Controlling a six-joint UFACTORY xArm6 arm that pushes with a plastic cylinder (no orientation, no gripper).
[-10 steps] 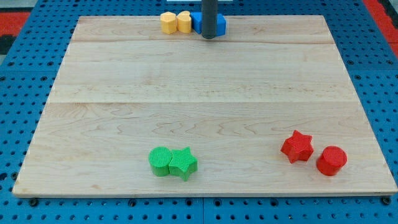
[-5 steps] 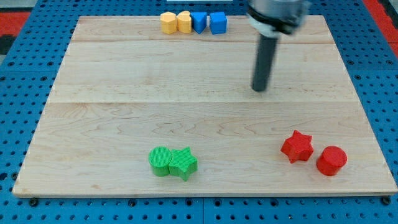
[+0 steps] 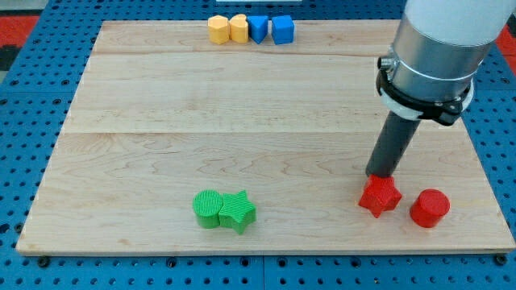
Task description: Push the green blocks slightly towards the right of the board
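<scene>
Resting at the upper edge of the red star block (image 3: 380, 196), my tip (image 3: 379, 175) has no tool to clench or release — just a bare rod. Well apart, toward the counter's (image 3: 242, 105) lower left, the green cylinder (image 3: 208, 209) and green star block (image 3: 238, 211) touch.

cylinder (image 3: 207, 209) touching star (image 3: 238, 212) (its left), board (image 3: 161, 105) bottom

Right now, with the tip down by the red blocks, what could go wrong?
My tip sits against the red star block, well to the view's right of the green cylinder block and green star block.

1. Further travel may shove the red star.
2. Approaching from this side would push it toward the board's bottom edge.
</scene>
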